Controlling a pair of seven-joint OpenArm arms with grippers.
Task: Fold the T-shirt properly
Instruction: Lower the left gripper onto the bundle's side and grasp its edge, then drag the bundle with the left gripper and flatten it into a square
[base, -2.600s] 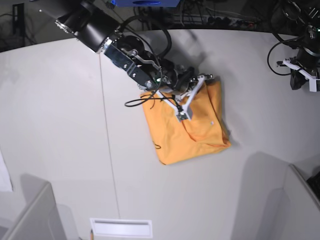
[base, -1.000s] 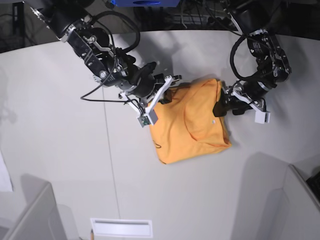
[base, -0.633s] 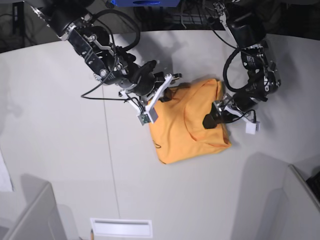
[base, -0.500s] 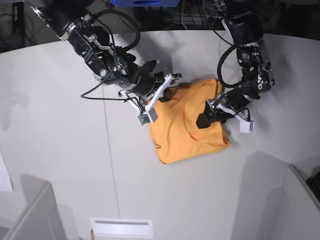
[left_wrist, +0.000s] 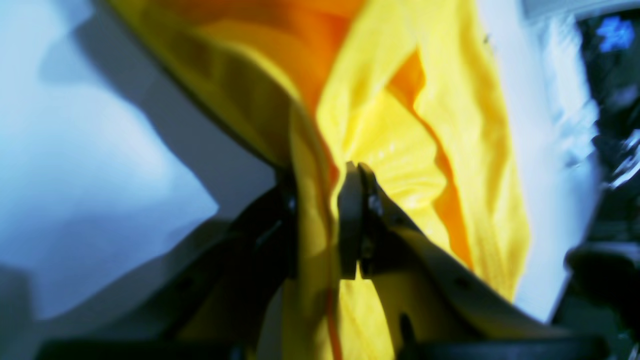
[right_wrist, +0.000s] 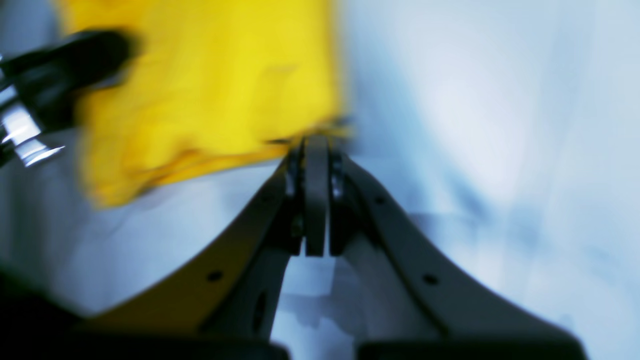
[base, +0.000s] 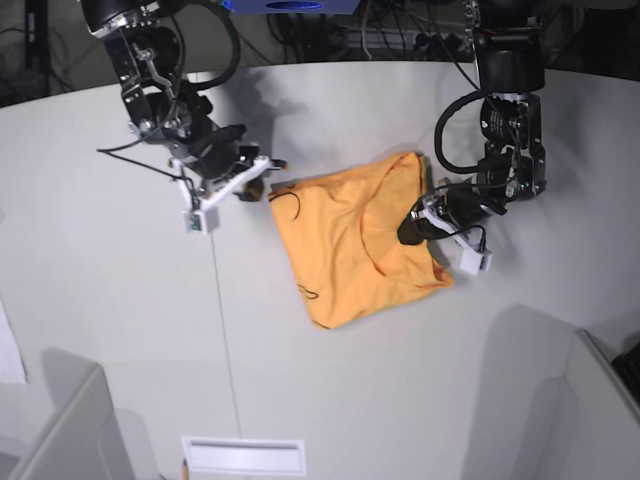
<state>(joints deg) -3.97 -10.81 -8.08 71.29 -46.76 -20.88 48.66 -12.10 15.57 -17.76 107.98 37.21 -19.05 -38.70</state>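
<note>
One T-shirt (base: 350, 240) (seemingly folded), two pincers

**Right wrist: jaws pressed together near shirt edge**

Right gripper (right_wrist: 316, 150) has its jaws together, tips raised just off the edge of the T-shirt (right_wrist: 210, 85); a pinch on the fabric can't be made out. Shirt fills upper left, blurred. Dark metal part (right_wrist: 45, 75) overlaps shirt's left side. Pale table (right_wrist: 475, 125) on the right.

T-shirt (base: 350, 240) — plain light orange, no print; table (base: 110, 300) — pale grey; arms black.
</note>
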